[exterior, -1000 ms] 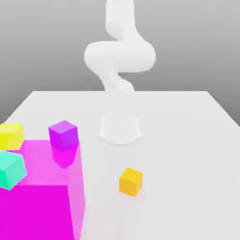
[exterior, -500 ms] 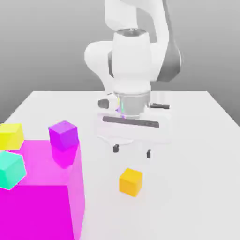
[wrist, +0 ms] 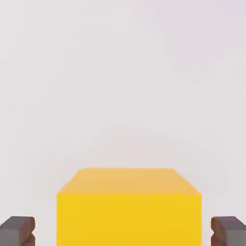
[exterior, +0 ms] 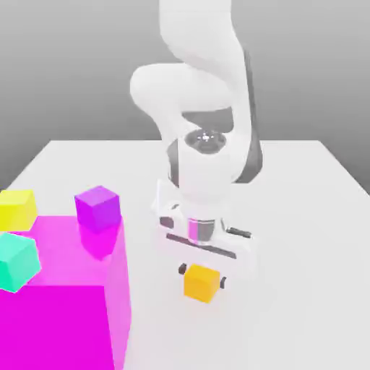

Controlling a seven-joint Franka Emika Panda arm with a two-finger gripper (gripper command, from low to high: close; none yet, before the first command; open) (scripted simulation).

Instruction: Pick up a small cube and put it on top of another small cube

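Far left, lemon cube (exterior: 16,208): my target, sitting at the exterior view's left edge, on the back left of the big magenta block (exterior: 65,303).
Teal cube (exterior: 16,261): perched tilted at the magenta block's near-left corner. Not my business.
Purple cube (exterior: 97,207): resting at the block's back right corner, between the lemon cube and my arm. I judge it the one thing to clear on the carry over.
Counter (exterior: 303,238): white and bare around the pick spot, nothing crowding the jaws.
Orange cube (exterior: 201,282): on the counter, well right of the magenta block, directly under my gripper (exterior: 201,275).
Key relation: from the hand view the orange cube (wrist: 129,206) sits dead centre between the two dark fingertips (wrist: 17,229), one on each side face. No long axis to fuss over, it is square to the jaws.
Jaws: spread to either side of the cube with a sliver of gap showing on both sides, so I read them as straddling, not pinching yet.
Next, as I judge it: squeeze, lift, then swing to the exterior view's left, high enough to pass the purple cube and come down on the lemon one.
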